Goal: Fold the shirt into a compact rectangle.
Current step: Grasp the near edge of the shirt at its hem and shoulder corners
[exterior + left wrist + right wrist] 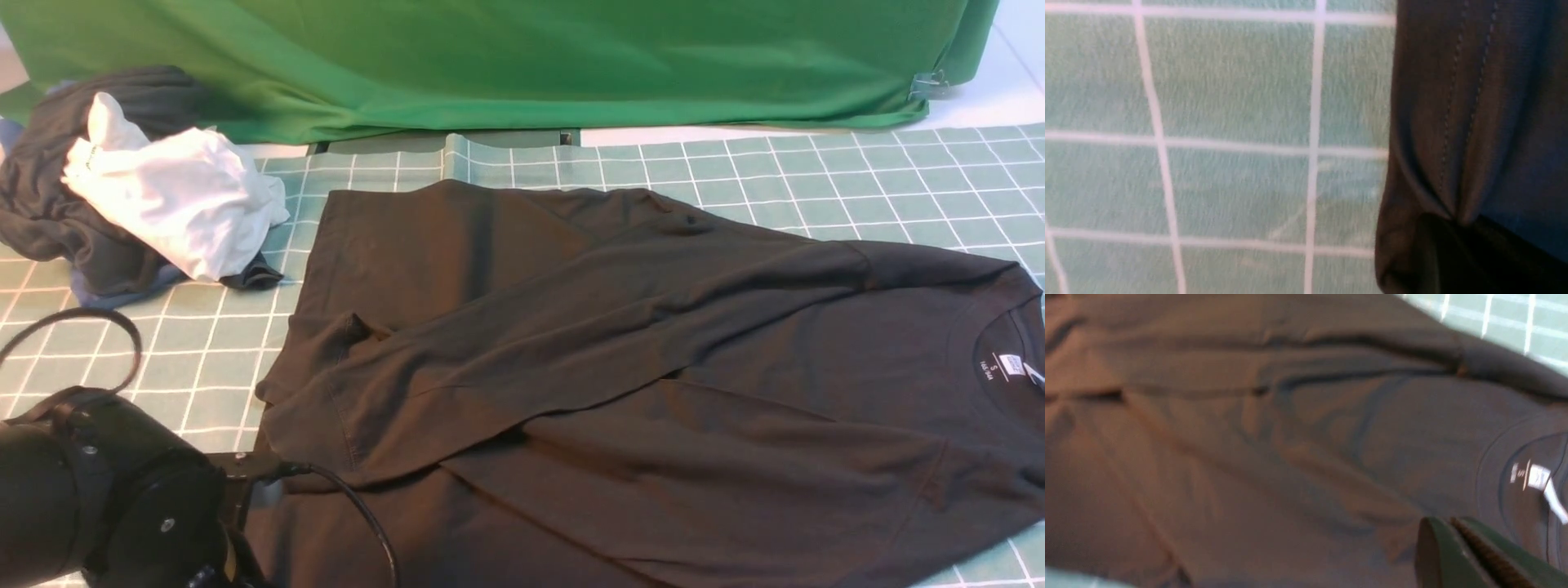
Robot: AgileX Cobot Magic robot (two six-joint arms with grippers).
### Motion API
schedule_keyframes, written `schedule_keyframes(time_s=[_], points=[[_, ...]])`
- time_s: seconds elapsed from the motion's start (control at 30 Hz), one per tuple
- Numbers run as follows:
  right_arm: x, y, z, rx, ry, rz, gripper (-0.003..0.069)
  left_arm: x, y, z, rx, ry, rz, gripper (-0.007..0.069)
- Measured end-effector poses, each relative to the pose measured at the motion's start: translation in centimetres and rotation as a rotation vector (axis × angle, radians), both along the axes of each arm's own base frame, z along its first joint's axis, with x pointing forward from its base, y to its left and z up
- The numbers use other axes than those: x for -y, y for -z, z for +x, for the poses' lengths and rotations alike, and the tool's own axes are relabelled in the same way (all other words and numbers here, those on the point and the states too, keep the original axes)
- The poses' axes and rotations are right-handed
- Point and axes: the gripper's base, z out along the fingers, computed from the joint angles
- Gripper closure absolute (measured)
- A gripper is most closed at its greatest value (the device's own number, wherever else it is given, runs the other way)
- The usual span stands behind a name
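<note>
The black shirt (653, 351) lies across the middle of the checked cloth (204, 343), neck at 3 o'clock. The left gripper (1457, 222) pinches its edge tight at 7 o'clock. The right gripper (1451, 524) is closed tight, holding nothing, above the shirt.

the shirt (637, 367) fills the centre and right of the frame on the table (857, 171); a clothes pile (155, 196) sits upper left, a hanging cloth (522, 57) across the top.
</note>
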Motion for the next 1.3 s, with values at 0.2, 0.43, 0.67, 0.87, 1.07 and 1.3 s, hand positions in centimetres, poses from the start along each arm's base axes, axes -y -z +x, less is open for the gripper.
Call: schedule_keyframes(time_s=[0.2,0.43,0.67,0.87,1.07,1.3], points=[[-1.3,0.6,0.7,-0.139,-0.182,-0.028,0.0629,-1.0,-2.8,-1.6,0.044,0.008,-0.010,0.0611],[-5.4,4.7,1.3,-0.277,-0.448,-0.122,0.0624,-1.8,-4.5,-2.7,0.126,-0.024,-0.031,0.0611],[-8.1,6.2,1.2,-0.226,-0.530,-0.140,0.0601,-2.4,-2.9,-2.6,0.101,-0.119,-0.058,0.0611],[-8.7,6.0,1.4,-0.179,-0.528,-0.126,0.0592,-3.3,-1.5,-1.3,0.050,-0.184,-0.164,0.0611],[-8.8,6.0,1.4,-0.169,-0.526,-0.121,0.0587,-3.6,-1.6,-0.6,0.093,-0.183,-0.202,0.0536],[-8.8,5.9,1.5,-0.156,-0.520,-0.117,0.0586,-3.6,-1.6,-0.5,0.101,-0.182,-0.203,0.0235]])
